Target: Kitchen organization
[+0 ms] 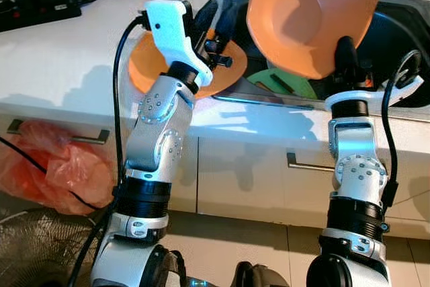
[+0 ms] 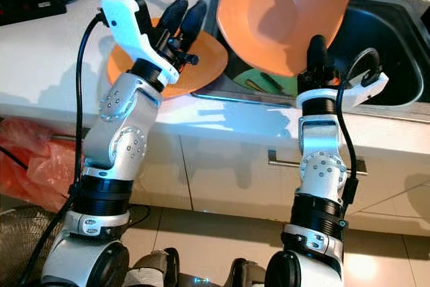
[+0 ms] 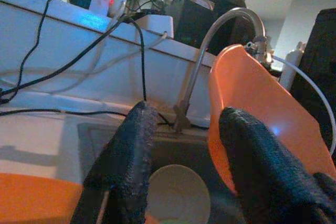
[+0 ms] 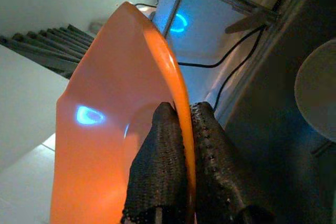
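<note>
My right gripper (image 1: 345,50) is shut on the rim of an orange bowl (image 1: 310,13), held tilted high above the dark sink (image 1: 396,38); in the right wrist view the rim runs between the two black fingers (image 4: 163,156). My left gripper (image 1: 213,19) is open, empty, hovering over an orange plate (image 1: 144,65) that lies on the white counter beside the sink. In the left wrist view its fingers (image 3: 131,166) frame the sink, with a pale round dish (image 3: 176,192) below and the raised orange bowl (image 3: 252,103) beside.
A green dish (image 1: 285,84) lies in the sink, and a curved tap (image 3: 215,35) rises behind it. Black cables and a power strip (image 1: 37,8) cover the counter's back left. Drawer handles (image 1: 80,138), a red plastic bag (image 1: 54,166) and a fan grille (image 1: 33,247) sit below.
</note>
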Motion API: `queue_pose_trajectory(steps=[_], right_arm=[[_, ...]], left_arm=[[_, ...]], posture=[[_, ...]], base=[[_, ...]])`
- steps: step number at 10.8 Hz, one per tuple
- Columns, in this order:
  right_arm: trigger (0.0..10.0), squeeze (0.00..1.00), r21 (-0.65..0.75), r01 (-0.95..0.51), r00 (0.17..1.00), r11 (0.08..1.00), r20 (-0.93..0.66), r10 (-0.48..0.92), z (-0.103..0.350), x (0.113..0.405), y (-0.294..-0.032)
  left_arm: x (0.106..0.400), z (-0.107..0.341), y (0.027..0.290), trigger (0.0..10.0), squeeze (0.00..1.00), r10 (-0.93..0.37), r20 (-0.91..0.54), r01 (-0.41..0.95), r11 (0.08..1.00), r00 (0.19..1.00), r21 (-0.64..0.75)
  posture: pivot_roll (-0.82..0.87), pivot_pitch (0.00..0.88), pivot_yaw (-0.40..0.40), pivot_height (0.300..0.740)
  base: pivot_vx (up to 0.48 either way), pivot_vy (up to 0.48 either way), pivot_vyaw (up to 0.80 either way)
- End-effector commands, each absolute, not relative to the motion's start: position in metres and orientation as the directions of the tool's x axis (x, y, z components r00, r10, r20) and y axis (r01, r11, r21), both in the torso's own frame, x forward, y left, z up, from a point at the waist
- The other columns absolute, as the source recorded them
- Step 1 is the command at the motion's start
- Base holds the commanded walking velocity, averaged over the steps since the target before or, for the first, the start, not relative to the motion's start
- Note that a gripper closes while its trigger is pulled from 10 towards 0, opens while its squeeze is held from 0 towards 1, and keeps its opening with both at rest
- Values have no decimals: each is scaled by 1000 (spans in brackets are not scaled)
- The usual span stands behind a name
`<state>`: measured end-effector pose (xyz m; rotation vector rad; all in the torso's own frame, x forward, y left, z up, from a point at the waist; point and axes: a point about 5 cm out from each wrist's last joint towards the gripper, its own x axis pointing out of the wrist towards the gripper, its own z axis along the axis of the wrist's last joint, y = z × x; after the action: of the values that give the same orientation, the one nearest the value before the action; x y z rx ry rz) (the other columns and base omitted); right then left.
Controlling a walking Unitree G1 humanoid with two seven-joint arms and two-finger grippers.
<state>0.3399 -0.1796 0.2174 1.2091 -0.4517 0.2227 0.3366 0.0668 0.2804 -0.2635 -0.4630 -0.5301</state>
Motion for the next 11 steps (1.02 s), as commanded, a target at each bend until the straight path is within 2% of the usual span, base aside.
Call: queue_pose_trajectory(steps=[1, 4, 6, 8, 9, 10, 11], right_arm=[[0, 0, 831, -419, 868, 367, 484, -106, 229, 340, -185], [0, 0, 819, -374, 870, 435, 472, -141, 231, 342, -191], [0, 0, 797, -340, 871, 499, 467, -152, 233, 345, -194], [0, 0, 767, -287, 871, 574, 459, -179, 236, 351, -201], [0, 0, 754, -248, 873, 608, 447, -197, 235, 354, -208], [0, 0, 749, -236, 875, 619, 441, -201, 235, 356, -210], [10000, 0, 699, -190, 883, 690, 428, -191, 233, 359, -210]], left_arm=[[337, 278, 64, 10000, 0, -434, 474, 539, 835, 766, -107], [337, 277, 64, 10000, 0, -430, 475, 533, 840, 768, -100], [338, 268, 62, 10000, 0, -449, 432, 506, 862, 782, -21], [327, 229, 46, 10000, 0, -581, 276, 577, 810, 766, 103], [316, 207, 35, 10000, 0, -668, 170, 649, 744, 724, 161], [313, 200, 33, 10000, 0, -682, 145, 659, 731, 717, 176], [315, 199, 36, 10000, 0, -648, 161, 628, 762, 745, 159]], posture=[[113, 160, -34, 740], [112, 160, -34, 740], [112, 159, -34, 740], [111, 161, -35, 740], [114, 161, -35, 740], [115, 161, -35, 740], [113, 161, -35, 740]], base=[[0, 0, 0], [0, 0, 0], [0, 0, 0], [0, 0, 0], [0, 0, 0], [0, 0, 0], [0, 0, 0]])
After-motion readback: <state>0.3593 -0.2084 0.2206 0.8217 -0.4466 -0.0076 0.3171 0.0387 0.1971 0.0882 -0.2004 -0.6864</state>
